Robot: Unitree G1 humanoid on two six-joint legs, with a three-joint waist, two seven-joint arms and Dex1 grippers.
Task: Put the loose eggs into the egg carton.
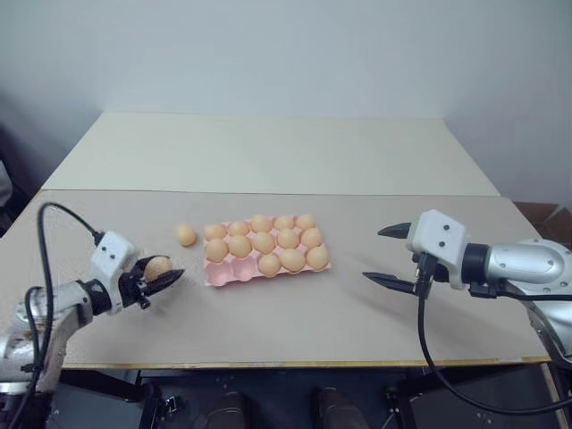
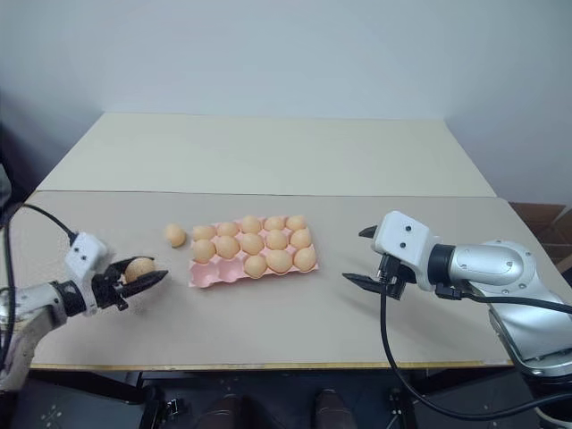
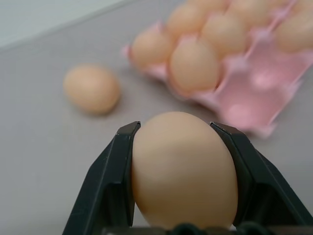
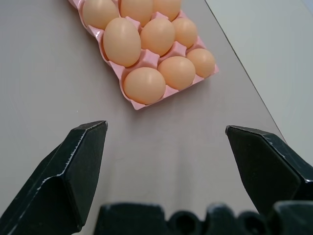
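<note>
I see my left hand clamped on one smooth light orange-brown oval egg, its two black fingers pressed against either side of the shell, held just above the grey-beige desk off the left end of the carton. One more loose egg of the same colour lies on the desk just beside the left end of the flat pink moulded egg carton, apart from its rim. So I count two eggs outside the carton: one gripped, one lying free. In the carton I count thirteen eggs seated in cups, five in the far row, five in the middle row and three in the near row toward the right, which leaves two bare pink cups at the near left end. My right hand hovers over the desk to the right of the carton, well apart from it, fingers spread wide with nothing between them
</note>
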